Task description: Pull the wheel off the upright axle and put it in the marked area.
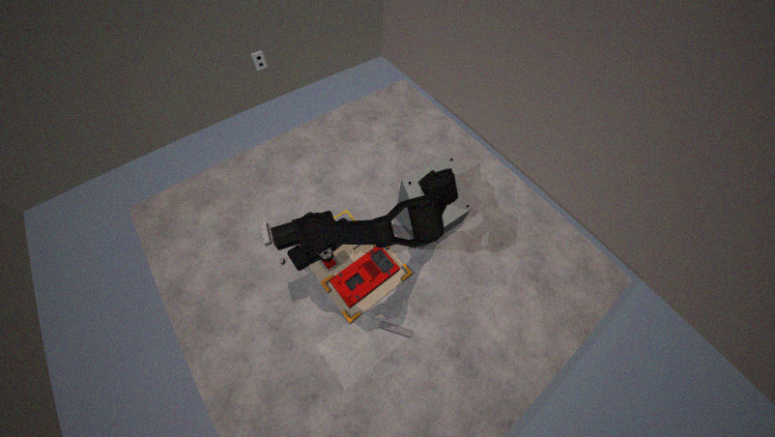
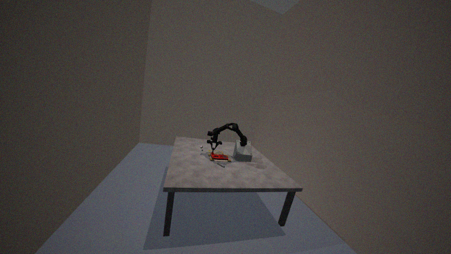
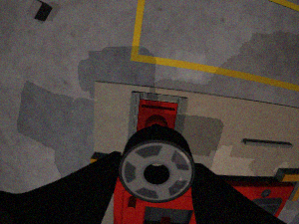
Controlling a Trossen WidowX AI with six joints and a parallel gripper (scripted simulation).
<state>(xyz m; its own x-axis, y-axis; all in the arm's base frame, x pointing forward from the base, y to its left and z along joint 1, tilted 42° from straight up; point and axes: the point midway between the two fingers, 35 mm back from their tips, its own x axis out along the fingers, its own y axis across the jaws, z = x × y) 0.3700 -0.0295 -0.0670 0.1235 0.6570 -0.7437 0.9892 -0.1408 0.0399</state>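
My gripper is shut on the wheel, a black tyre with a grey spoked hub, seen face-on in the wrist view. I hold it just above the small red axle block at the end of the beige board. The axle itself is mostly hidden behind the wheel. The marked area is a yellow-outlined rectangle on the table beyond the board. In the top view only its corner shows past my arm.
A red chassis plate lies on the board, which has orange corner marks. A grey bar lies in front of it. A small dark piece and a white piece lie to the left. My arm's grey base block stands behind.
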